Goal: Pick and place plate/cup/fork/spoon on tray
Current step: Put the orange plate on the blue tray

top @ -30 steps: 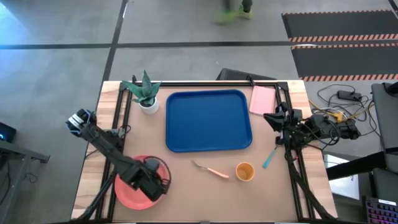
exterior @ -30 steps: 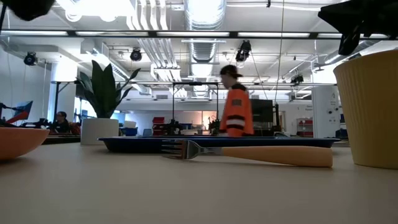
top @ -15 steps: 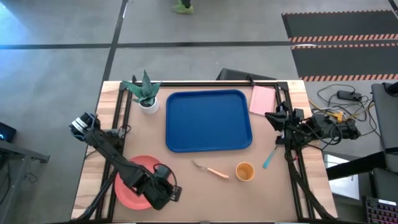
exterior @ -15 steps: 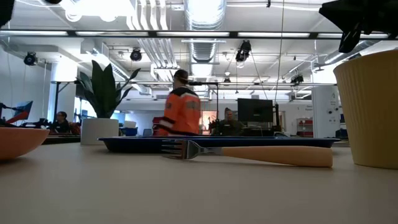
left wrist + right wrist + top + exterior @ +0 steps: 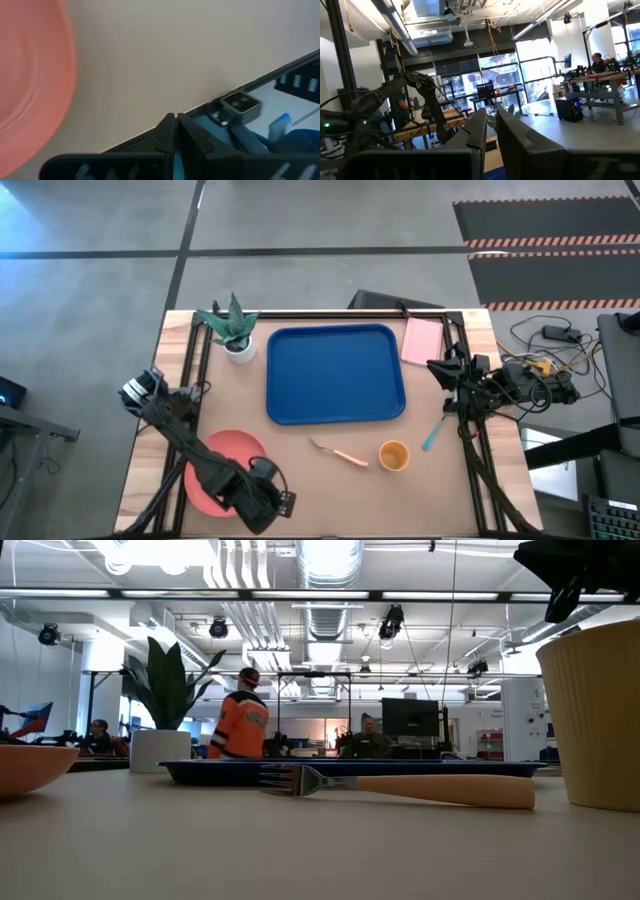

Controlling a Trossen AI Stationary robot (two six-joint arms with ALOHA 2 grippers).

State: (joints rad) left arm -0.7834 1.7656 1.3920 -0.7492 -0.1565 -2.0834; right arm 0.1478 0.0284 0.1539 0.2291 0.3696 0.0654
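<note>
The coral-pink plate (image 5: 222,463) lies flat at the table's near left, partly under my left arm; it also shows in the left wrist view (image 5: 30,85). My left gripper (image 5: 278,502) (image 5: 175,122) is shut and empty, just right of the plate by the table's near edge. The blue tray (image 5: 335,375) lies empty at the far middle. The orange-handled fork (image 5: 338,452), the orange-yellow cup (image 5: 393,455) and the teal-handled spoon (image 5: 432,435) lie on the table near the tray's near right corner. My right gripper (image 5: 436,368) (image 5: 491,117) is shut and empty, raised right of the tray.
A white pot with a green plant (image 5: 235,332) stands left of the tray's far corner. A pink rectangular pad (image 5: 422,340) lies at the tray's far right. Black frame rails (image 5: 185,380) run along both table sides. A person in an orange jacket (image 5: 243,728) walks in the room behind.
My left gripper has moved from above the plate toward the table's near edge and a little right, so more of the plate shows. The plate has stayed in place. The person in the background has walked leftward.
</note>
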